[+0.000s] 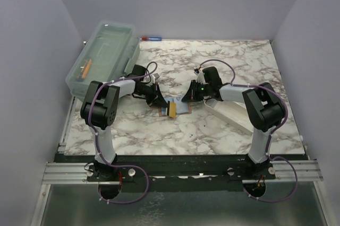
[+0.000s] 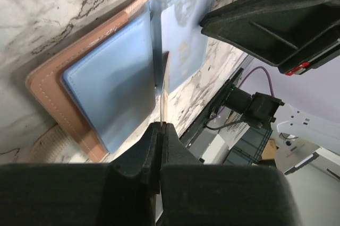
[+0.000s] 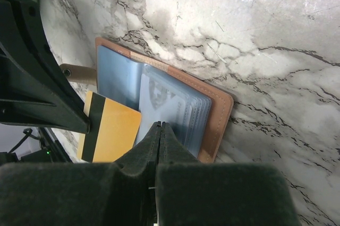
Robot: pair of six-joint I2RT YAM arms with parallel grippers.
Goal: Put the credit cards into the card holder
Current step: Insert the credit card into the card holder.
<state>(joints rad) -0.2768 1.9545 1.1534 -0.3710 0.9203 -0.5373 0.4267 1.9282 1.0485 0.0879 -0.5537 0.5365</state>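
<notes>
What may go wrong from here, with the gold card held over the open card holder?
1. The left fingers pinch the gold card by one end, so it may twist when pushed.
2. It stands edge-on at the clear sleeves; it may slide between pages, not into a pocket.
3. The card holder lies open on the smooth marble table; a push may shift it.
</notes>
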